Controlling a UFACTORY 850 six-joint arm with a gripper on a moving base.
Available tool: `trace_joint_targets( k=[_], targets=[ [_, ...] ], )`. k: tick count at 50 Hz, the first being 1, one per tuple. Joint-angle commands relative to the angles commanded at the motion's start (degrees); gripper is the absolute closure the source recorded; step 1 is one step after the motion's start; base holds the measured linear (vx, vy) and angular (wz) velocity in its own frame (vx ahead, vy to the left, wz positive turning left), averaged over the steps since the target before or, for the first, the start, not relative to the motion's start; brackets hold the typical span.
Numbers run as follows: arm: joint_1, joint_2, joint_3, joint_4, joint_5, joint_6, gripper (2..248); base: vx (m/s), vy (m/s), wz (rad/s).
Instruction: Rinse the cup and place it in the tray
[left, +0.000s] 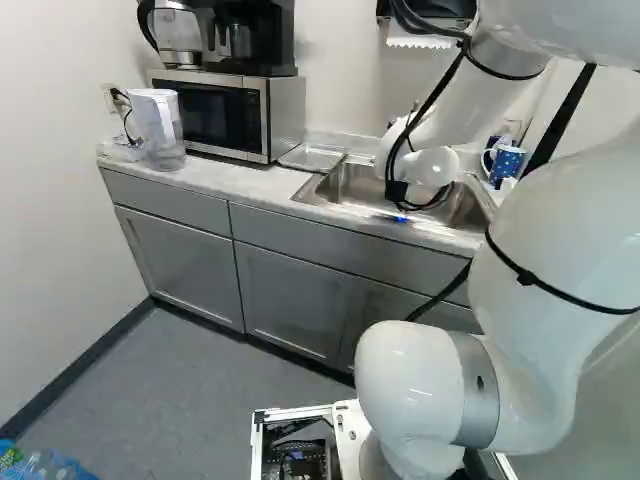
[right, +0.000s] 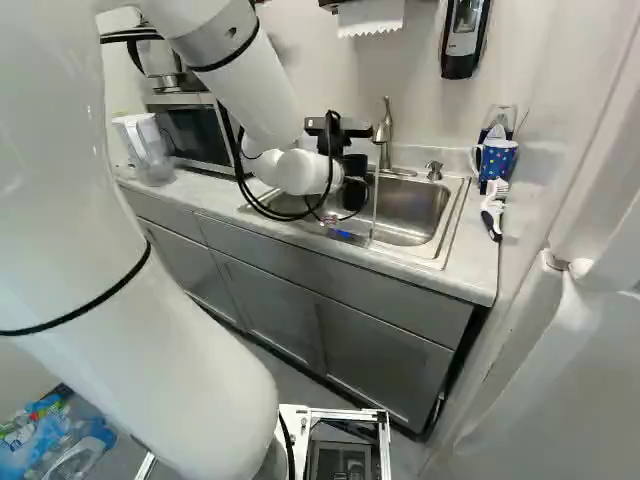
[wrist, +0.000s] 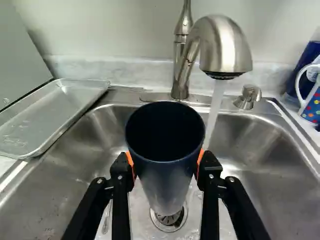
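Past the wrist in the right base view, my gripper (right: 353, 165) shows only as a dark part over the sink. In the wrist view its two orange-padded fingers (wrist: 165, 162) press a dark blue cup (wrist: 170, 175) from both sides. The cup is held with its open mouth up, above the drain; its inside looks dark. Water (wrist: 215, 112) runs from the faucet (wrist: 225, 47) just beyond the cup's rim, beside it rather than into its mouth. The metal tray (wrist: 47, 120) lies on the counter beside the sink (wrist: 270, 150), with nothing on it.
A microwave (left: 225, 115) stands behind the tray, with a water pitcher (left: 160, 130) beyond it. On the sink's other side are a dotted mug (right: 495, 160) and a white brush (right: 493, 208). The faucet handle (wrist: 247, 96) sits at the sink's back rim.
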Motion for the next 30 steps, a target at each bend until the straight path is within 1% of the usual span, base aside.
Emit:
trace_joint_targets(
  k=[20,30],
  targets=[
    [-3.59,-1.5,-1.5,0.0,-1.74,0.0,124,0.0,0.0,0.0],
    [-4.71,-2.55,-2.55,0.0,-1.78,0.0,124,0.0,0.0,0.0]
  ],
)
